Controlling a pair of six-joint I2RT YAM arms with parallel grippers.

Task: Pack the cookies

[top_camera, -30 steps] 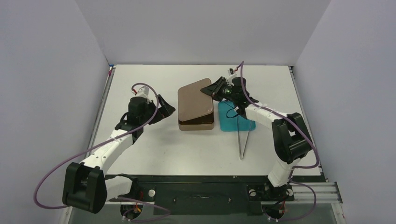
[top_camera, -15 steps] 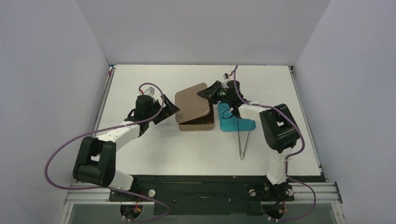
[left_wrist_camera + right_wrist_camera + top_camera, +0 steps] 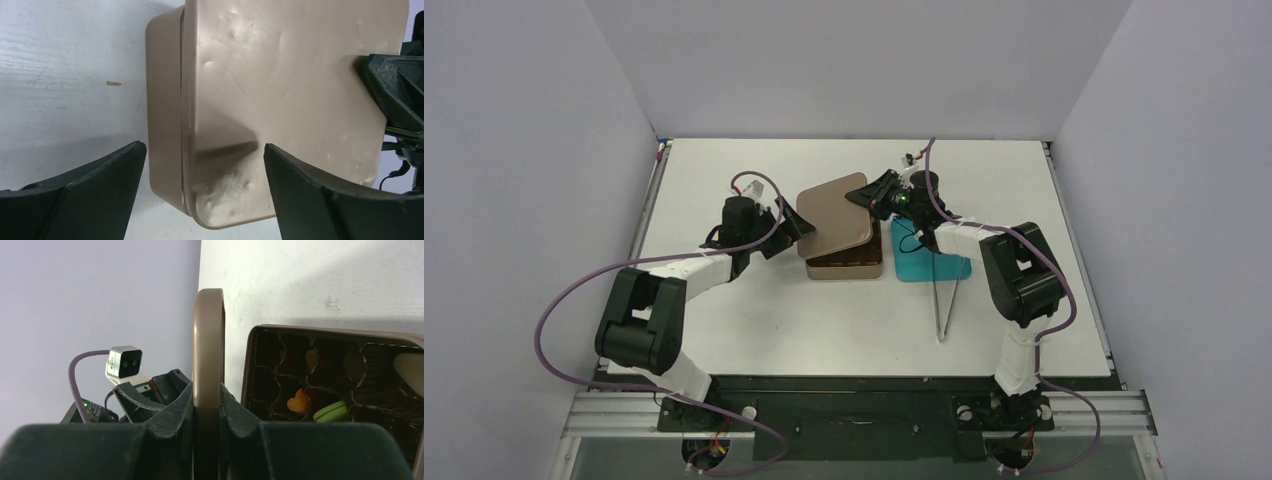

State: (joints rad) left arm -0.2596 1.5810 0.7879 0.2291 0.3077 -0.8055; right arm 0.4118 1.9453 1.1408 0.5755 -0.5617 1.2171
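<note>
The tan lid (image 3: 832, 212) hangs tilted over the brown tin base (image 3: 847, 263). My right gripper (image 3: 871, 196) is shut on the lid's right edge; in the right wrist view the lid (image 3: 208, 340) stands edge-on between the shut fingers (image 3: 208, 407). Beside it the tin (image 3: 252, 347) is uncovered, with an orange heart cookie (image 3: 298, 402), a green cookie (image 3: 332, 412) and a tan cookie (image 3: 311, 359) in dark compartments. My left gripper (image 3: 792, 228) is open at the lid's left corner; in the left wrist view its fingers (image 3: 202, 167) straddle the lid (image 3: 295, 80) and tin wall (image 3: 164, 115) without touching.
A teal tray (image 3: 931, 264) lies right of the tin. Long metal tweezers (image 3: 944, 300) lie in front of it, pointing to the near edge. The right gripper's black body (image 3: 395, 95) shows at the lid's far side in the left wrist view.
My left arm has swung in to the right, its open gripper now at the lid's left corner. The right gripper has shifted the lid slightly left over the tin.
</note>
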